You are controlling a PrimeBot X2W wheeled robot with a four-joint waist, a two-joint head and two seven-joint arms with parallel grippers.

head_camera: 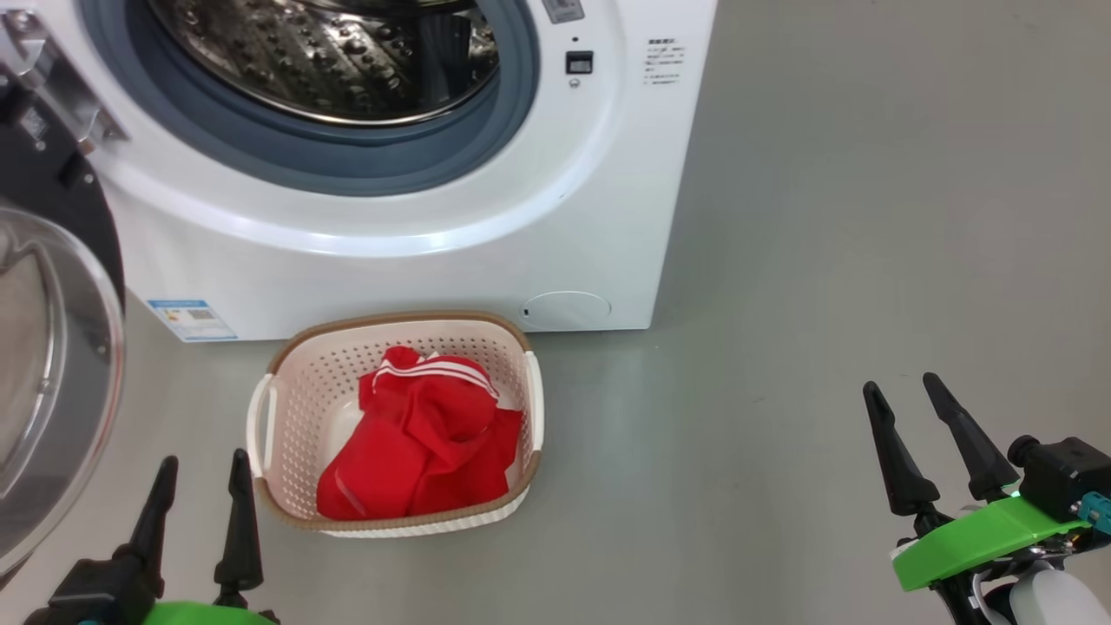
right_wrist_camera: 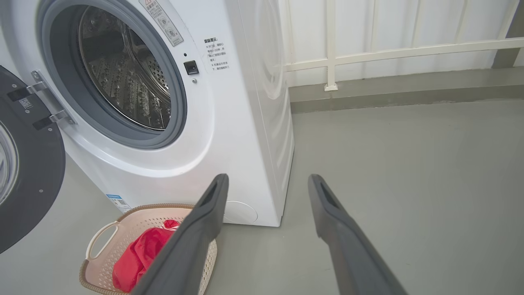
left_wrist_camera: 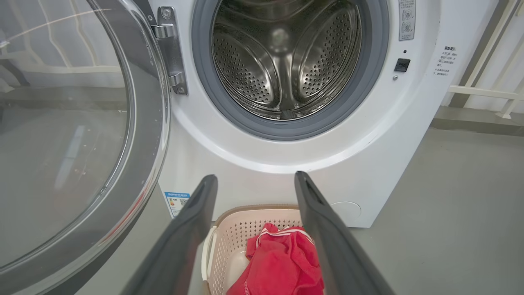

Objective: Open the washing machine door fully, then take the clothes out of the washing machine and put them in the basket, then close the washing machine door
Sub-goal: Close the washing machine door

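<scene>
The white washing machine (head_camera: 417, 252) stands ahead with its steel drum (left_wrist_camera: 286, 57) showing no garment inside. Its door (head_camera: 52, 365) hangs swung wide open at the left, glass dome facing out (left_wrist_camera: 65, 135). On the floor before the machine sits the cream basket (head_camera: 286, 408) holding the red clothes (head_camera: 425, 443) with white stripes. My left gripper (head_camera: 201, 469) is open at the lower left, just left of the basket, nothing between its fingers. At the lower right my right gripper (head_camera: 903, 391) is open too, well right of the basket.
Grey floor (head_camera: 825, 260) stretches to the right of the machine. A white railing (right_wrist_camera: 389, 53) and a low step run along the back wall behind it. The open door takes up the room on the left.
</scene>
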